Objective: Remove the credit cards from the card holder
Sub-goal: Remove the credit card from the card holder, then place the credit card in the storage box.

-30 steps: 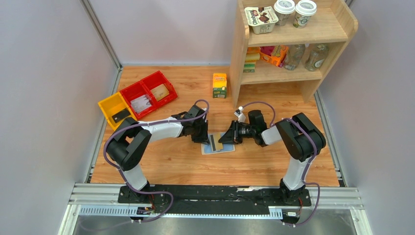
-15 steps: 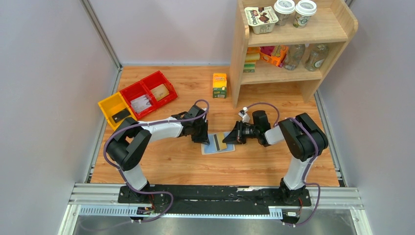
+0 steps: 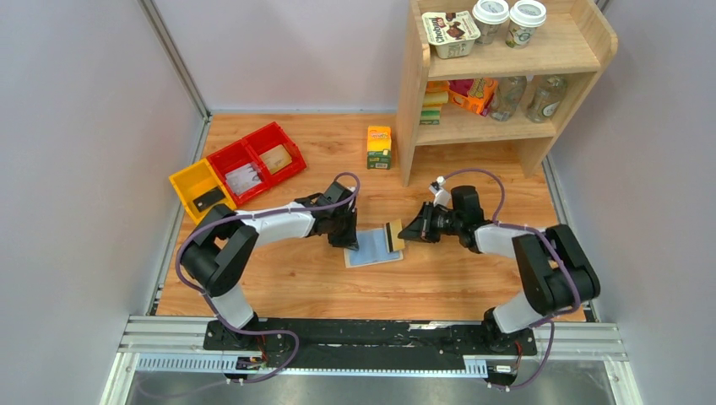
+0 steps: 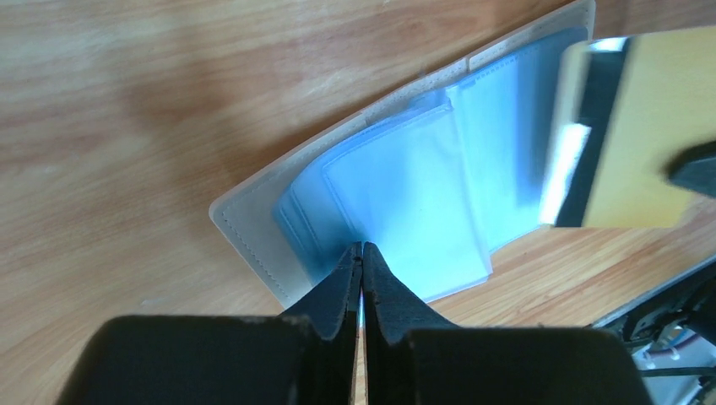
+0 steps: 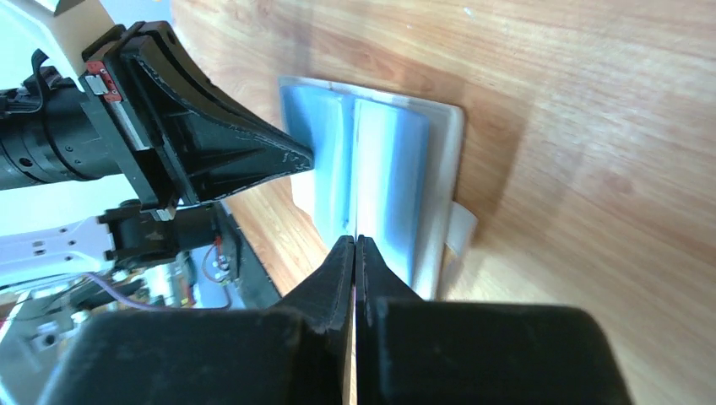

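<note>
The card holder [image 3: 368, 251] lies spread open on the table, light blue inside with a pale stitched rim [image 4: 253, 245]; its closing tab [image 5: 460, 232] sticks out on one side. My left gripper [image 3: 346, 239] is shut, and its tips [image 4: 361, 247] rest on the blue sleeves at the holder's left edge. My right gripper [image 3: 404, 233] is shut on a tan credit card [image 3: 392, 234] with a dark stripe [image 4: 595, 143]. It holds the card tilted just above the holder's right half. In the right wrist view the card shows only edge-on between the fingers [image 5: 355, 242].
Two red bins [image 3: 291, 160] and a yellow bin [image 3: 187, 179] stand at the back left, with cards in them. A small yellow-green carton [image 3: 379, 147] stands beside a wooden shelf [image 3: 411, 101] that carries cups, bottles and packets at the back right.
My right gripper has closed on the card and drawn back to the right, pulling the card out of the holder. The left gripper has stayed on the holder, which has shifted slightly left.
</note>
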Controlling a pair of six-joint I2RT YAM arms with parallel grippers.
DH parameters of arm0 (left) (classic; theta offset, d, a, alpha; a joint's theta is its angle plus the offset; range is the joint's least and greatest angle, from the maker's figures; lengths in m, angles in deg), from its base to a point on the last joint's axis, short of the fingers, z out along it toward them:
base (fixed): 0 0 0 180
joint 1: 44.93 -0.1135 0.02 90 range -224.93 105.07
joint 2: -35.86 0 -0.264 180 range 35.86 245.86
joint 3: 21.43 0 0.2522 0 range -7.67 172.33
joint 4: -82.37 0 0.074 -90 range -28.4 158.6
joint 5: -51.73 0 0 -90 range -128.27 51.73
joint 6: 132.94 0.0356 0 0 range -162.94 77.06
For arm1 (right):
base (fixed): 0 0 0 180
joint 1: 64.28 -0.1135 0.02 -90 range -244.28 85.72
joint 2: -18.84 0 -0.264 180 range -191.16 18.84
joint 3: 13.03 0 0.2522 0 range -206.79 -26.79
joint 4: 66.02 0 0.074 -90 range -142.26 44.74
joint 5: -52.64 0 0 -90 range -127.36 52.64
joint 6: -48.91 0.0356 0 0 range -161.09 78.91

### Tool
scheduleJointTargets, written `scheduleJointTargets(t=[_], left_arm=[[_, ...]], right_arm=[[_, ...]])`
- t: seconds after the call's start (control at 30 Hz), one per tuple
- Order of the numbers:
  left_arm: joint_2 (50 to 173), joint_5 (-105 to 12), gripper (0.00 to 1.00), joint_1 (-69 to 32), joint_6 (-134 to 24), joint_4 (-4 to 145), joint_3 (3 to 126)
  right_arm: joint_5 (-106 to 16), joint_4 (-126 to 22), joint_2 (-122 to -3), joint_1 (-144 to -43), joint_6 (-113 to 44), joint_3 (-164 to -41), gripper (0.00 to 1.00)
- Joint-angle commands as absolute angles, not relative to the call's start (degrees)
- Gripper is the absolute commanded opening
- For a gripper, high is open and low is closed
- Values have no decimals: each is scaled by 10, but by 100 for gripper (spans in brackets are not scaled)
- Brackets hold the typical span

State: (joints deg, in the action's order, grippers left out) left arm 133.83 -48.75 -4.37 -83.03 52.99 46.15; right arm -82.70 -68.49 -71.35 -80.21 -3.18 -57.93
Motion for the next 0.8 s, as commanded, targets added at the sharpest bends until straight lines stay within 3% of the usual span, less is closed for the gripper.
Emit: scheduleJointTargets(t=[0.0,0.37,0.57,0.77], left_arm=[[1292,-435,12,-41,-816,465,454],[1135,-384,60,-46,-860,395,499],[1030,-421,69,-92,-926,386,483],[991,-477,70,-107,-952,383,503]], right_arm=[[-732,-561,-632,-810,-110,-603,0],[-434,-381,-467,-995,-245,-684,0],[-211,-394,-432,-1143,-335,-699,0],[-6,-477,-447,-1307,-477,-699,0]])
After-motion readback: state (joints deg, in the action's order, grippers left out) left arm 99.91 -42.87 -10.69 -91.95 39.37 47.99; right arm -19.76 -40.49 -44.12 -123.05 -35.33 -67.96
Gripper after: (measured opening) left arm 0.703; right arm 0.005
